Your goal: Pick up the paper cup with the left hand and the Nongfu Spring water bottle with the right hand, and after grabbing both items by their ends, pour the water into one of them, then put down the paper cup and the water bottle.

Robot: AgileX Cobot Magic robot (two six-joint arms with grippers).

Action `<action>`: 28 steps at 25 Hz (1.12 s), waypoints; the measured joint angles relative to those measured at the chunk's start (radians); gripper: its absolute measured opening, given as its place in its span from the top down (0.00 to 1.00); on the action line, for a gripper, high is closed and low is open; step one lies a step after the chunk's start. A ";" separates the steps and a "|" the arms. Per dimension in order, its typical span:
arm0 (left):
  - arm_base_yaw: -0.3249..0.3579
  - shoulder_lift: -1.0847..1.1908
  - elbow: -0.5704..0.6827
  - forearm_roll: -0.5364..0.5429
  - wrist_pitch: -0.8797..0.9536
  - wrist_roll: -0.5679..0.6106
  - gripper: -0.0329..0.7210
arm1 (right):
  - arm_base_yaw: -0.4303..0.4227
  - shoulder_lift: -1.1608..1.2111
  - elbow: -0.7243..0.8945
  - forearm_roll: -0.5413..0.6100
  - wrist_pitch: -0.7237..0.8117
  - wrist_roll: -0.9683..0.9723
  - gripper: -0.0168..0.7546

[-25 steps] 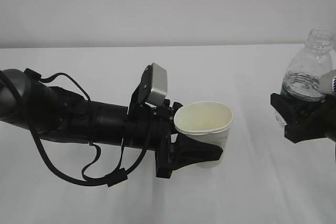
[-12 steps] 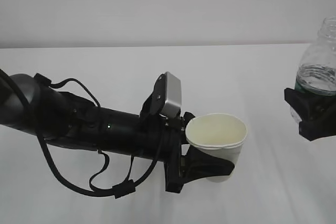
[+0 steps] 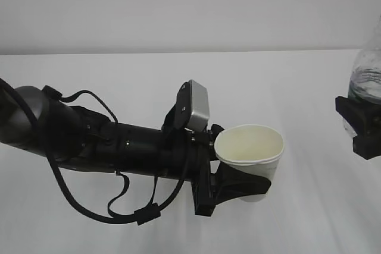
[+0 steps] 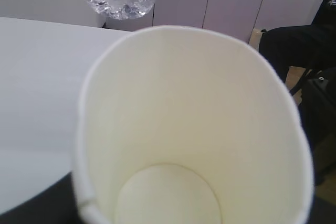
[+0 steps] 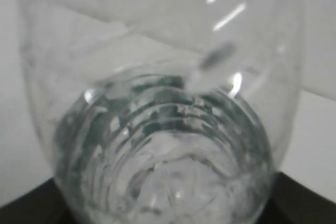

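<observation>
Your left hand (image 3: 238,185) is clamped low on the paper cup (image 3: 250,150), flimsy, so squeeze lightly; your right hand (image 3: 360,126) grips the slick Nongfu Spring water bottle (image 3: 366,78).

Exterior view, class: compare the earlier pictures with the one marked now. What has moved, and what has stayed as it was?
The left hand carried the paper cup rightward and slightly lower in the picture. The right hand took the Nongfu Spring water bottle further right, so it is now partly cut off by the edge. Unchanged: each tool keeps its grip, both items are upright, and the cup is empty.
</observation>
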 joint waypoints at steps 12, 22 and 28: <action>-0.038 0.000 -0.028 -0.013 0.012 0.029 0.37 | 0.000 -0.054 0.000 -0.016 0.083 -0.018 0.37; -0.044 0.000 -0.051 -0.007 0.032 0.031 0.37 | 0.000 -0.054 0.000 -0.020 0.085 -0.142 0.37; -0.048 0.000 -0.051 0.006 0.033 0.032 0.37 | 0.000 -0.054 0.000 -0.020 0.085 -0.217 0.37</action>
